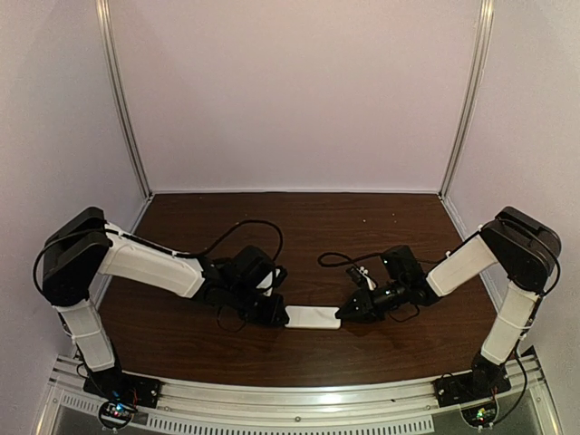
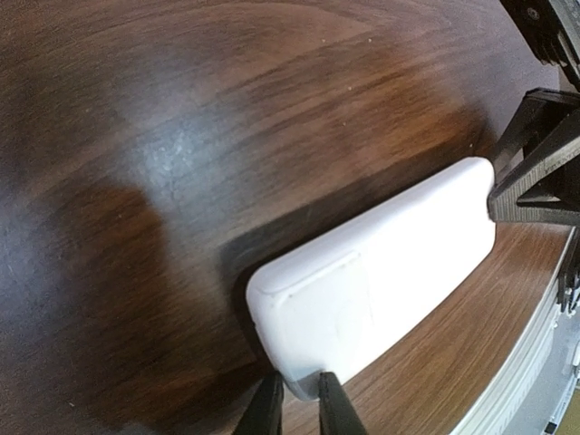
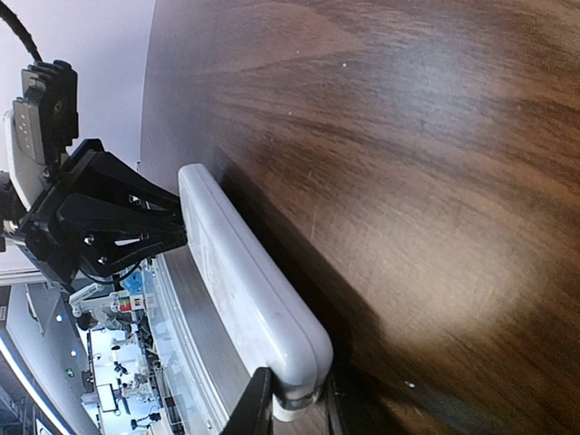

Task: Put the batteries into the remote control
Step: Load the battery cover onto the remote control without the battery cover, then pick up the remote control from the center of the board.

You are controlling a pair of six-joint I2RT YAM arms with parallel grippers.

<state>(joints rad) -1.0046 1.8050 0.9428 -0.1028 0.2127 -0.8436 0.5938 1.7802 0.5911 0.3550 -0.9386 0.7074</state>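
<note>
The dark wooden surface (image 1: 299, 227) carries nothing else that shows. The remote (image 1: 314, 317) sits in the lower centre of the top view, spanned between the two arms. Its plain white back faces the left wrist camera, and the shadow below suggests it is held slightly off the surface, though I cannot be sure.

The left gripper (image 1: 276, 314) pinches the remote's left end, its fingers nipping the rounded edge at the bottom of its own view. The right gripper (image 1: 349, 313) pinches the other end, fingers pressed on the thin end wall.

The remote looks light, stiff and hollow. Its glossy plastic and rounded corners would likely let it slip or pivot in so narrow an end pinch. A hold across the flat faces, clear of the cover panel (image 2: 317, 304) outlined in the back, seems safer. That panel sits flush and shut, so it probably needs sliding rather than prying.

No batteries show in any view.
</note>
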